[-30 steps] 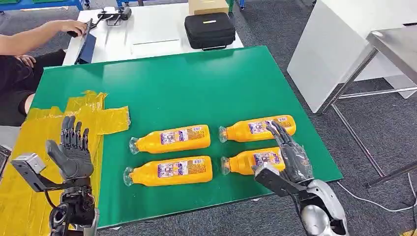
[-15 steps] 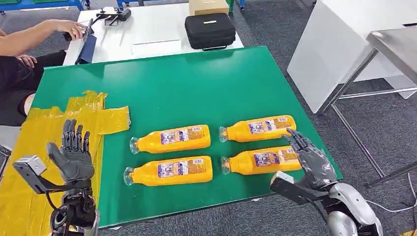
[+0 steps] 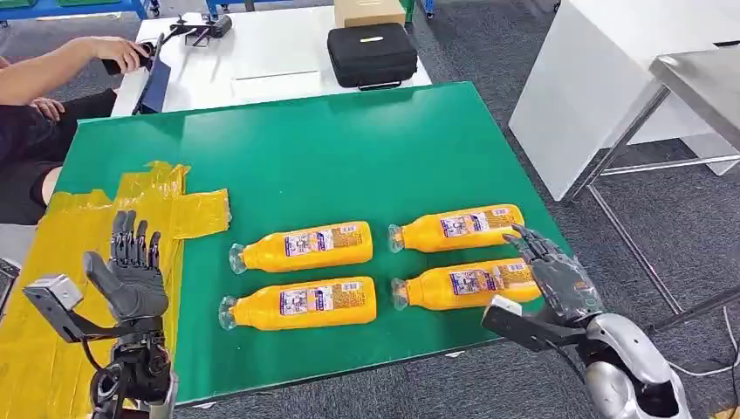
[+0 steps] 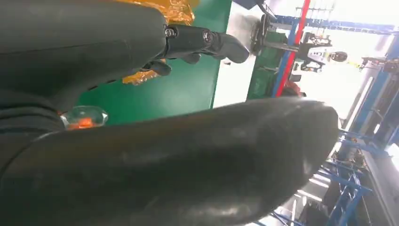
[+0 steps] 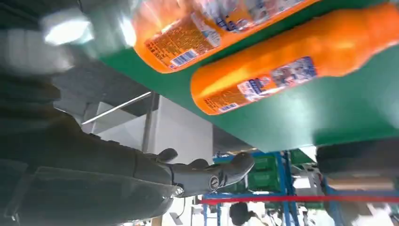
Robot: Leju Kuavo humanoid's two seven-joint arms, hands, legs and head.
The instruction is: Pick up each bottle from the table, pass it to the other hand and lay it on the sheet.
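From my seat the landmark is the green table [image 3: 332, 157], so everything gets placed off that. Over its left end lies the crinkly yellow sheet [image 3: 52, 262], spilling past the edge. My left hand [image 3: 131, 271] is up above the sheet, palm toward the camera, fingers [image 3: 128, 236] spread and holding nothing.

Moving across the green: four orange bottles on their sides in two rows, caps pointing toward the sheet. Far-left bottle [image 3: 305, 245] and near-left bottle [image 3: 303, 302] sit mid-table, far-right bottle [image 3: 458, 227] and near-right bottle [image 3: 462, 284] toward the right end. None is on the sheet.

My right hand [image 3: 558, 279] is at the table's right edge, just beside the base ends of the right pair, fingers [image 3: 531, 244] loose and apart, nothing gripped. Can't tell if it's grazing the near one.

Beyond the far edge there's a white table [image 3: 279, 52] with a black case [image 3: 372, 54], and a person's arm [image 3: 52, 70] reaching onto it. Right of the green one: grey carpet [image 3: 489, 78], a white cabinet [image 3: 602, 78].
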